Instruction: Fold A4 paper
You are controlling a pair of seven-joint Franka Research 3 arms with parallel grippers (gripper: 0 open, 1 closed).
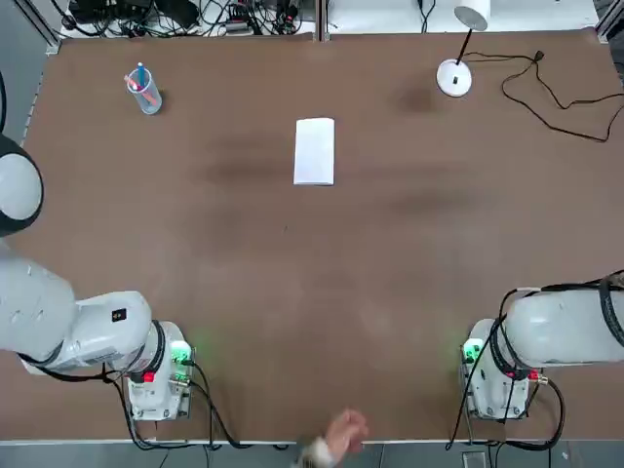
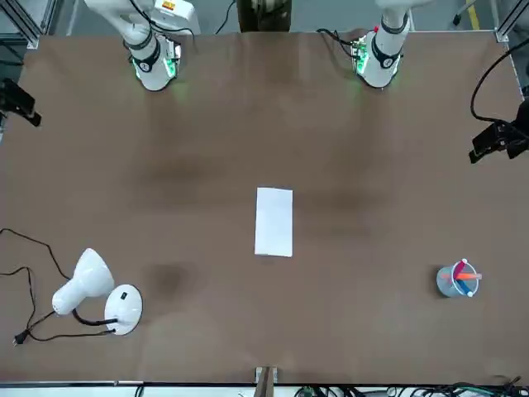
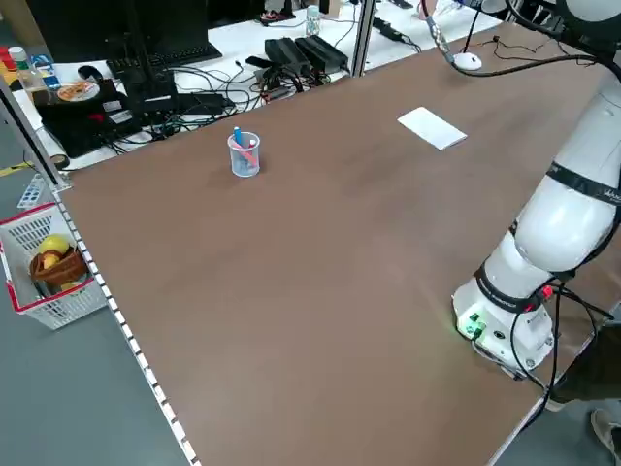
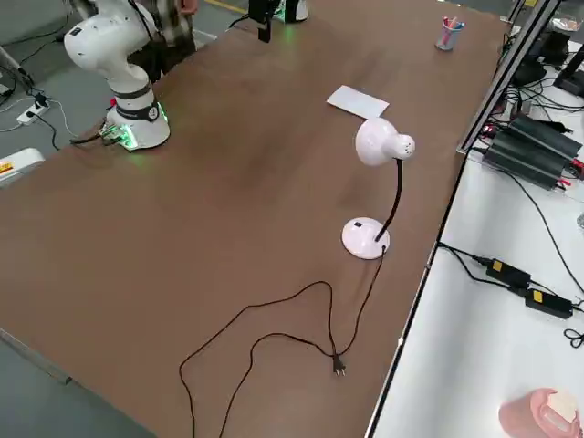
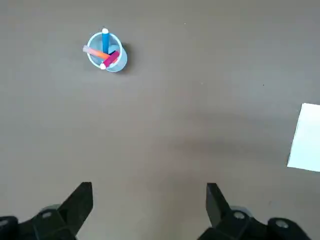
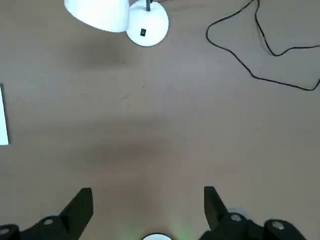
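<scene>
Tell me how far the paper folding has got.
The paper lies as a narrow white rectangle, so it may already be folded, but I can't make out layers or a crease. Nothing is in hand: left gripper and right gripper are open near the robot's table edge, away from it. Any remaining fold or press would need an approach first.

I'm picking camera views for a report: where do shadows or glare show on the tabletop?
Top view: soft dark patches beside the paper; front view: a blurry shadow by the lamp; left wrist view: a shadow beside the pen cup.
</scene>
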